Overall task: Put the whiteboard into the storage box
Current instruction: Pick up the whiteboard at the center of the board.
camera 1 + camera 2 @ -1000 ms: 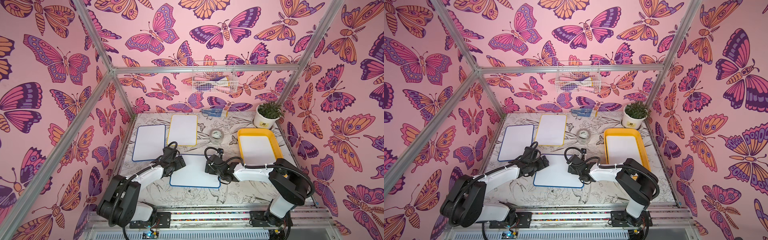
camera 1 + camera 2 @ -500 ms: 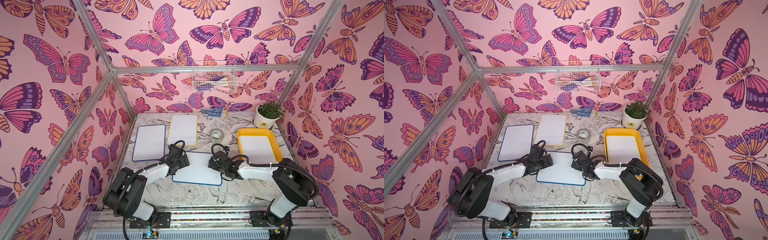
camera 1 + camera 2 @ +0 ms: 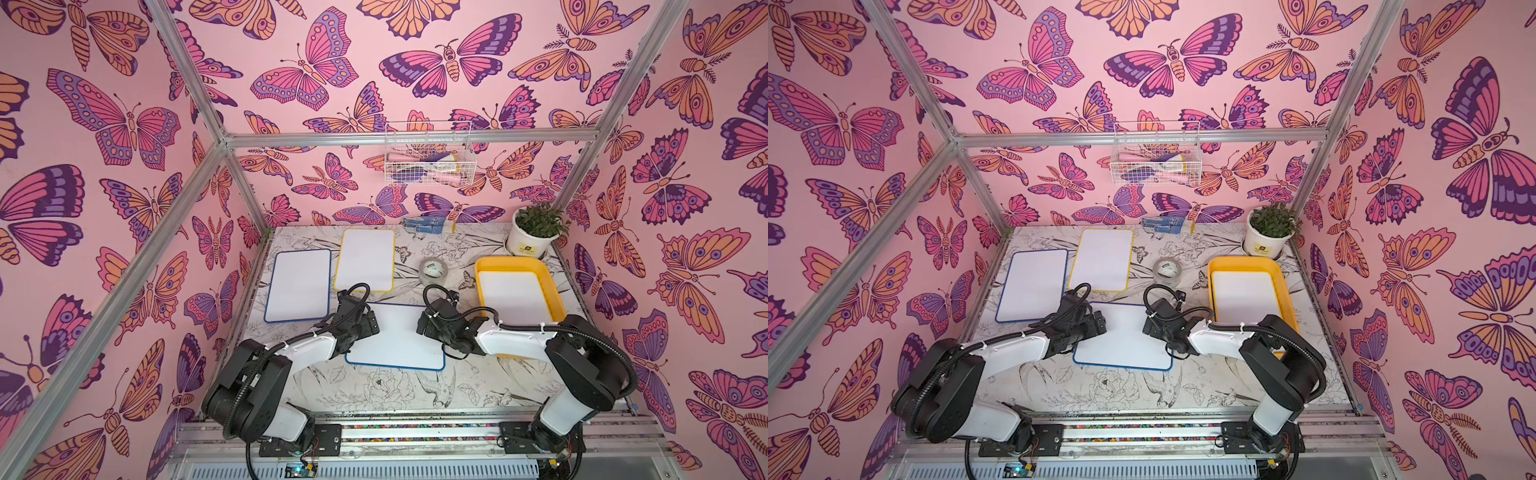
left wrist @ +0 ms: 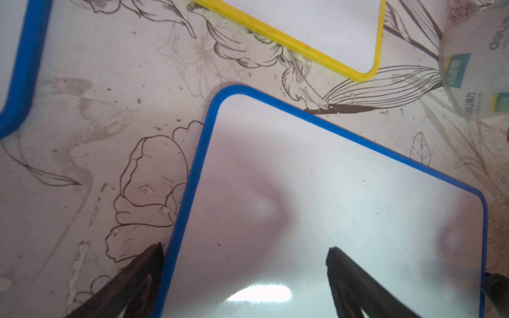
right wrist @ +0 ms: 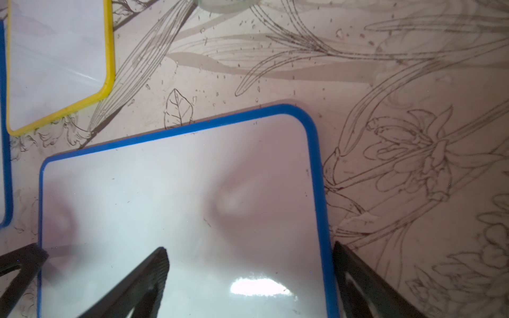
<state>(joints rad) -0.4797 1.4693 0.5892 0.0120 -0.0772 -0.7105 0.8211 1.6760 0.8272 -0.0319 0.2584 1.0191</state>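
Straddling opposite side edges of the blue-framed whiteboard (image 3: pixel 397 338), the left gripper (image 4: pixel 245 247) and right gripper (image 5: pixel 249 246) both stand wide open, clamping nothing. That board lies flat on the table (image 3: pixel 374 390), near the storage box (image 3: pixel 511 261), which holds a second whiteboard (image 3: pixel 513 297).

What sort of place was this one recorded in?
Probably a purpose-built robot test booth, not a home: an aluminium frame with butterfly-print walls, and the left arm and right arm bolted to a front rail.
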